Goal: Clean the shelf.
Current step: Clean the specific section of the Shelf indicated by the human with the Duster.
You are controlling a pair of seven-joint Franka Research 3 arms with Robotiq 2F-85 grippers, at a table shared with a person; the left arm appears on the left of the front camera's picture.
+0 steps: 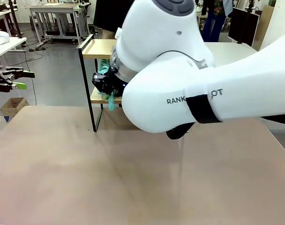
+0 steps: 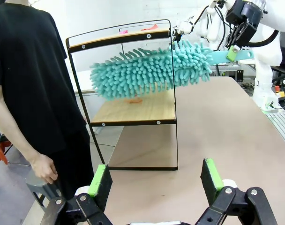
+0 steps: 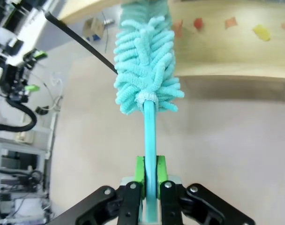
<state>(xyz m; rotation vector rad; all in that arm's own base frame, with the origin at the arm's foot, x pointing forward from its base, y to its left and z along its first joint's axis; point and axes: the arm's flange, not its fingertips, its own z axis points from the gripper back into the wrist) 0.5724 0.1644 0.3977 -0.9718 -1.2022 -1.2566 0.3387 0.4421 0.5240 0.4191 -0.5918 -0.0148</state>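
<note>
The right claw [image 3: 150,168] is clenched on the thin handle of a teal duster [image 3: 145,70]. The duster's fluffy head reaches in between the two boards of the shelf [image 2: 133,111], above the lower one, where an orange scrap [image 2: 133,100] lies. The left claw [image 2: 156,180] hangs released and empty over the table [image 2: 236,131]. The shelf stands at the table's edge, beside a person [image 2: 30,70] in black.

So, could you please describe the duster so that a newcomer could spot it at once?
Find the two-tier wooden shelf at the table's far edge. The duster reaches in between its boards, its handle clamped in the right tool. It is the only fluffy teal thing there, covered in soft noodle-like strands.
</note>
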